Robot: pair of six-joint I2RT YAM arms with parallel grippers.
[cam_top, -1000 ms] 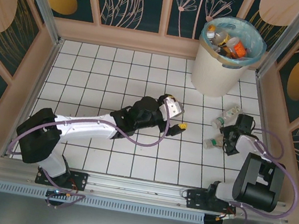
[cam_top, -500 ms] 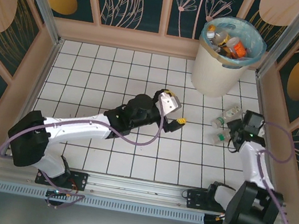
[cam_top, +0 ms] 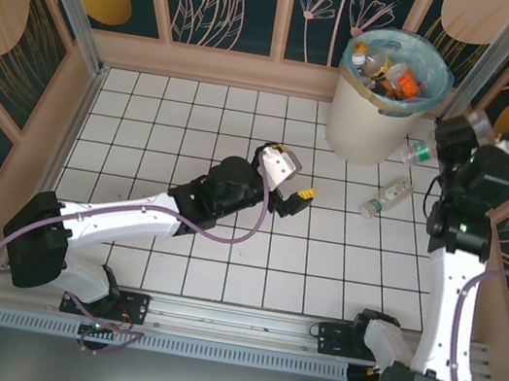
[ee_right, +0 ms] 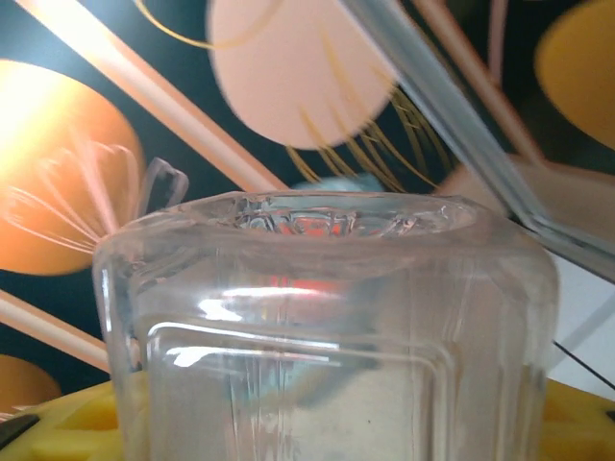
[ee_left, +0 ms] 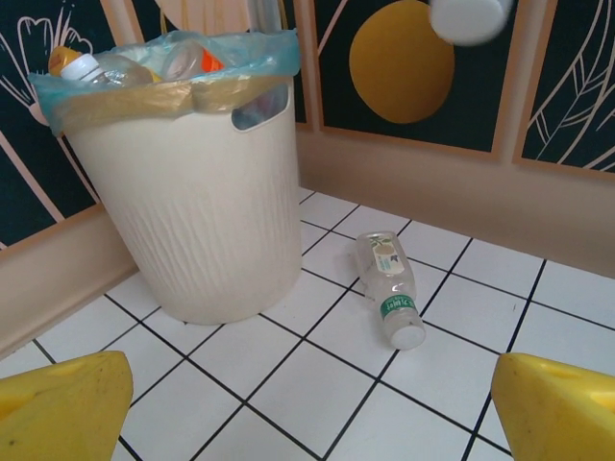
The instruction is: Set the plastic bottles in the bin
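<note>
The cream bin [cam_top: 370, 122] with its blue liner stands at the back right and holds several plastic bottles [cam_top: 393, 75]. My right gripper [cam_top: 438, 147] is raised just right of the bin, shut on a clear bottle [cam_top: 418, 153] with a green label. In the right wrist view that bottle [ee_right: 327, 336] sits close up between my yellow fingers [ee_right: 58, 432]. Another clear bottle [cam_top: 387, 196] lies on the tiles below. My left gripper [cam_top: 294, 197] hovers open and empty at mid-floor. It faces the bin [ee_left: 192, 202] and the lying bottle [ee_left: 390, 288].
Low beige walls [cam_top: 217, 66] edge the white tiled floor [cam_top: 194, 140]. An aluminium post [cam_top: 489, 64] rises just behind my right gripper. The lying bottle is about one tile right of the bin's base.
My right arm has risen from the floor with one bottle and swung up beside the bin. One bottle stays on the tiles. My left gripper has crept slightly toward the back.
</note>
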